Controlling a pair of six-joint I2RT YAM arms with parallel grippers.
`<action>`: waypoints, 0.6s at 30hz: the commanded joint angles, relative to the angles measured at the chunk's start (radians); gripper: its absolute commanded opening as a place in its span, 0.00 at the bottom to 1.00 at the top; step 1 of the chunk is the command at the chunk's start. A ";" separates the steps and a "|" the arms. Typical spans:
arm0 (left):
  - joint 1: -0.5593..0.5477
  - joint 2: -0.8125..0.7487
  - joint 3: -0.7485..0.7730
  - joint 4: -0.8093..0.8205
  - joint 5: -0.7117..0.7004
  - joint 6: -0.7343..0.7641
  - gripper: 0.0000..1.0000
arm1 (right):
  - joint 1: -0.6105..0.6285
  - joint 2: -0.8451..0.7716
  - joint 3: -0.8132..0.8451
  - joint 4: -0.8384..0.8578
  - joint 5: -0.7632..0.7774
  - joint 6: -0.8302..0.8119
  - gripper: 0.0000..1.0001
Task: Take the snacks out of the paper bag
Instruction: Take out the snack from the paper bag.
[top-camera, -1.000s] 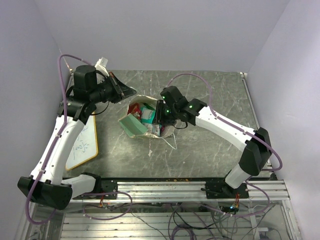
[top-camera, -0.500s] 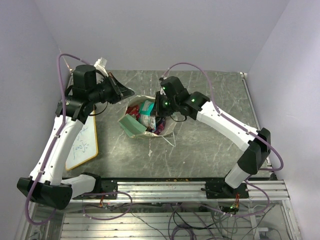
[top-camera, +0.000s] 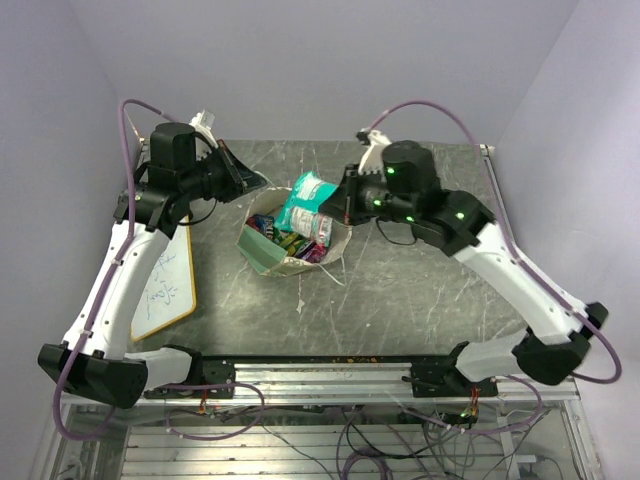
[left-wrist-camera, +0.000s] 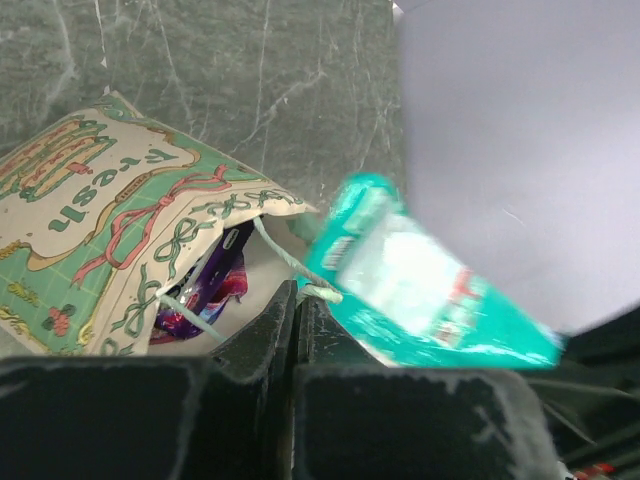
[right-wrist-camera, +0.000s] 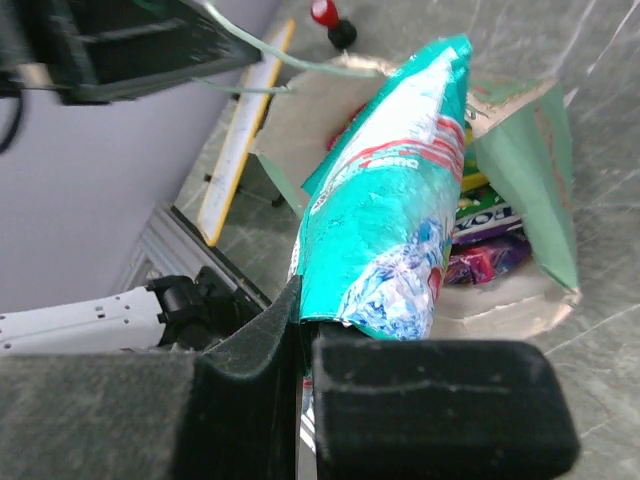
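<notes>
The paper bag (top-camera: 262, 252) stands open mid-table, cream with mint-green sides; it also shows in the left wrist view (left-wrist-camera: 110, 215) and the right wrist view (right-wrist-camera: 525, 175). My right gripper (top-camera: 340, 208) is shut on a teal snack packet (top-camera: 305, 205) and holds it above the bag's mouth; the packet fills the right wrist view (right-wrist-camera: 395, 215) and blurs across the left wrist view (left-wrist-camera: 420, 275). My left gripper (top-camera: 252, 183) is shut on the bag's string handle (left-wrist-camera: 290, 262) at the back-left rim. Purple and green packets (top-camera: 295, 243) lie inside the bag (right-wrist-camera: 490, 245).
A wood-framed whiteboard (top-camera: 165, 285) lies at the table's left edge under my left arm. The purple wall stands close behind the bag. A small scrap (top-camera: 303, 304) lies on the table in front of the bag. The metal rail (top-camera: 350, 375) runs along the near edge.
My right gripper has risen out of the bag, lifting the teal packet clear of the mouth. My left gripper has stayed holding the handle.
</notes>
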 joint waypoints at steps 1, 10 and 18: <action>-0.007 0.003 -0.014 0.075 0.035 -0.043 0.07 | -0.001 -0.116 0.028 0.042 0.069 -0.108 0.00; -0.007 0.047 0.137 -0.112 -0.035 0.038 0.07 | -0.026 -0.086 0.151 0.048 0.274 -0.198 0.00; -0.006 0.028 0.071 -0.064 -0.002 0.003 0.07 | -0.294 0.032 0.167 0.129 0.200 -0.179 0.00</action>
